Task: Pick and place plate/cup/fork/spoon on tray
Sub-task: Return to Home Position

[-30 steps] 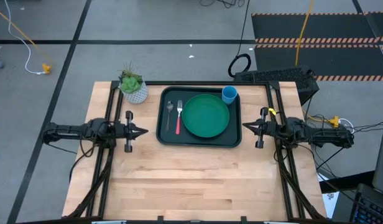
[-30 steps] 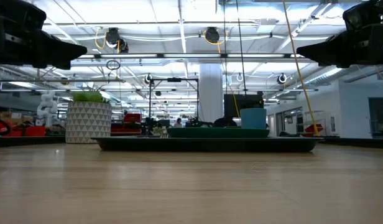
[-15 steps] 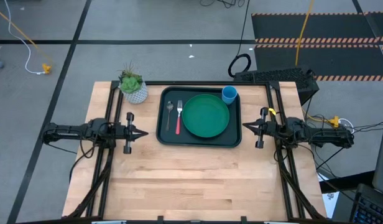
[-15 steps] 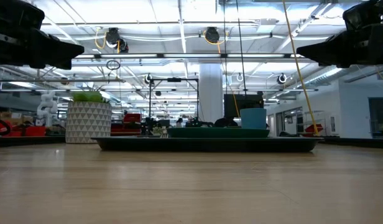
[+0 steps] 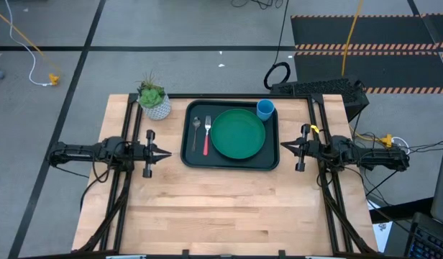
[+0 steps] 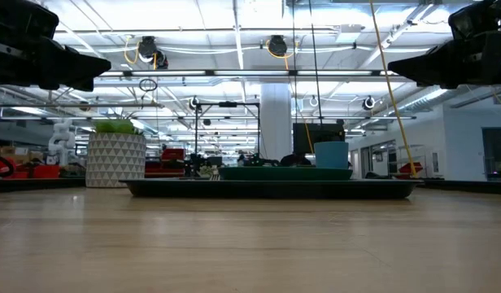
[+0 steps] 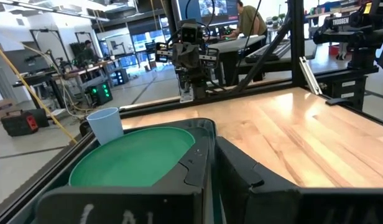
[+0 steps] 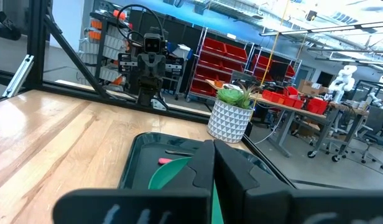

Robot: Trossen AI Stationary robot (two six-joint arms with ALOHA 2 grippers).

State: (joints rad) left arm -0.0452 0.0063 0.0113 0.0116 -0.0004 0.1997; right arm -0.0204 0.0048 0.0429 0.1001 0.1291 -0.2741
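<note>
The dark tray [image 5: 187, 155] lies at the table's far middle. On it rest the green plate [image 5: 238, 134], the light-blue cup [image 5: 265, 109] at its far right corner, and the red-handled fork [image 5: 206, 137] and silver spoon [image 5: 196, 129] left of the plate. My left gripper [image 5: 168, 152] is shut and empty, held above the table left of the tray and pointing at it. My right gripper [image 5: 282, 145] is shut and empty right of the tray, pointing at it. The left wrist view shows the plate [image 7: 132, 158] and the cup [image 7: 106, 124].
A white patterned pot with a green plant [image 5: 155, 104] stands at the table's far left, beside the tray's left corner. Black frame rails run along the table's left and right sides. Bare wood lies between the tray and the near edge.
</note>
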